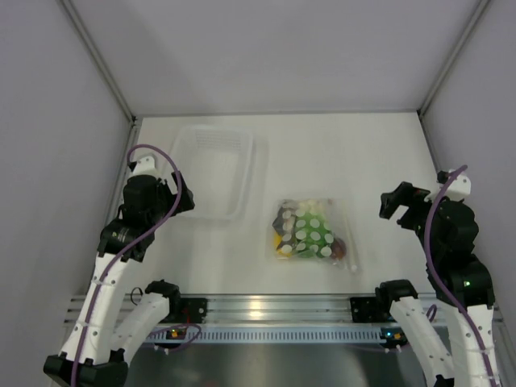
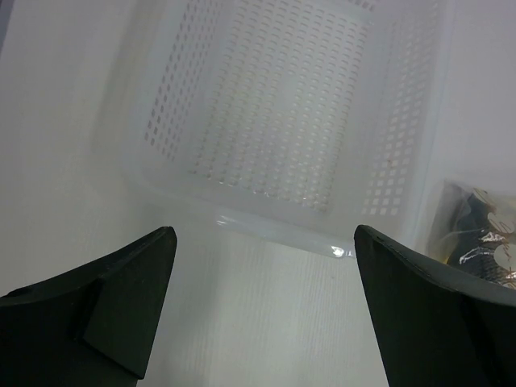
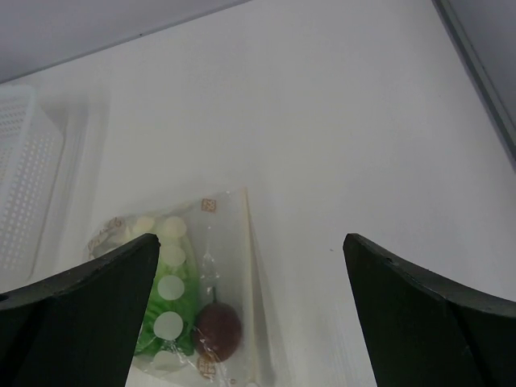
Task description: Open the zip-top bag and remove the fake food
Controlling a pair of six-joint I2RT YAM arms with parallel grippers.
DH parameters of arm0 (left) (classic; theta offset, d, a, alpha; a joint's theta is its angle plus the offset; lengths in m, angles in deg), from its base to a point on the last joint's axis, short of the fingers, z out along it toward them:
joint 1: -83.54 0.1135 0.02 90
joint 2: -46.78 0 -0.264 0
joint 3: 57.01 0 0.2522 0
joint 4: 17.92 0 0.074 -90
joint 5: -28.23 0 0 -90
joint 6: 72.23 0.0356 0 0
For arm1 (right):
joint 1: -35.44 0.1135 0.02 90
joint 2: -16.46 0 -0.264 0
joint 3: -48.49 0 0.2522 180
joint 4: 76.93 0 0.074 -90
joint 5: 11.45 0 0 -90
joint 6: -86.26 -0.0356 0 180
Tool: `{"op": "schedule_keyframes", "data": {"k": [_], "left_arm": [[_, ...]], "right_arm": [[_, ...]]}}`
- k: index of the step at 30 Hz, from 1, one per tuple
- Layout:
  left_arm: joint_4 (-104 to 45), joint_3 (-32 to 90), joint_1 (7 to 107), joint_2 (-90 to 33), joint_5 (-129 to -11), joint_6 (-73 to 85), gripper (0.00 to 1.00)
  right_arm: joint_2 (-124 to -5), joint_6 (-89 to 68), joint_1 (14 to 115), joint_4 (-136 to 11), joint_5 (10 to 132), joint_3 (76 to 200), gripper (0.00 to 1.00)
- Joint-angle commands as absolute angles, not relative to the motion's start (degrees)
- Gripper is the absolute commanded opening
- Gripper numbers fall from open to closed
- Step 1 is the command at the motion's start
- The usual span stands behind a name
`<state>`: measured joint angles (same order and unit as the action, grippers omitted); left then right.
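The zip-top bag [image 1: 310, 230], clear with white dots, lies flat in the middle of the table. Inside it show a green lettuce leaf [image 1: 310, 226], a dark red fruit [image 1: 338, 247] and a yellow piece [image 1: 285, 249]. The bag [image 3: 189, 282] also shows in the right wrist view with the green leaf [image 3: 165, 310] and the dark red fruit [image 3: 216, 330]. My left gripper [image 1: 181, 193] is open and empty, left of the bag, over the tray's near edge. My right gripper [image 1: 395, 205] is open and empty, right of the bag. The bag's corner [image 2: 480, 234] shows in the left wrist view.
A rigid clear perforated tray [image 1: 211, 169] stands at the back left; it fills the upper middle of the left wrist view [image 2: 290, 105]. White walls enclose the table on three sides. A metal rail [image 1: 274, 310] runs along the near edge.
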<state>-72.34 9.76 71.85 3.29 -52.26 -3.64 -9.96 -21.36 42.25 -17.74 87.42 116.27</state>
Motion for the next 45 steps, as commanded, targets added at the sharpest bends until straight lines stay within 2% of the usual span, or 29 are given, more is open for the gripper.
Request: {"op": "schedule_keyframes", "data": {"k": [1, 7, 10, 15, 22, 32, 36, 41, 42, 44, 45], "left_arm": [[-69.6, 9.4, 71.6, 4.0, -51.7, -4.3, 0.98], [-69.6, 9.3, 71.5, 4.2, -51.8, -4.3, 0.98], [-69.6, 9.2, 71.2, 4.2, -52.2, -4.4, 0.98], [-69.5, 9.0, 70.9, 4.4, -53.1, -4.4, 0.98], [-69.4, 8.9, 70.1, 4.6, -53.9, -4.4, 0.98], [-69.3, 8.9, 70.0, 4.2, -54.7, -4.2, 0.98], [-69.3, 8.8, 70.0, 4.3, -54.5, -4.2, 0.98], [-69.3, 8.8, 69.9, 3.8, -54.8, -4.2, 0.98], [-69.3, 8.8, 70.0, 3.6, -54.9, -4.1, 0.98], [-69.3, 8.8, 69.9, 3.6, -54.9, -4.1, 0.98], [-69.3, 8.9, 70.0, 3.7, -54.8, -4.0, 0.98]], "right_arm": [[-9.6, -21.5, 41.6, -17.6, 88.4, 116.1, 0.99], [-9.7, -25.1, 41.7, -21.9, 82.0, 110.4, 0.99], [-11.4, -30.1, 41.7, -26.5, 75.8, 103.9, 1.00], [-12.7, -41.0, 41.7, -33.9, 76.1, 94.9, 0.99], [-13.4, -50.9, 41.7, -47.8, 68.7, 78.3, 0.99], [-17.1, -56.3, 41.7, -62.5, 62.2, 66.7, 0.91], [-21.3, -57.4, 41.7, -68.9, 59.0, 64.7, 0.74], [-18.5, -57.0, 41.7, -67.5, 61.2, 65.3, 0.61], [-17.1, -56.7, 41.7, -67.5, 61.6, 65.3, 0.52], [-15.7, -56.1, 41.7, -67.6, 62.4, 65.5, 0.43], [-15.5, -55.8, 41.7, -67.6, 62.7, 65.6, 0.32]]}}
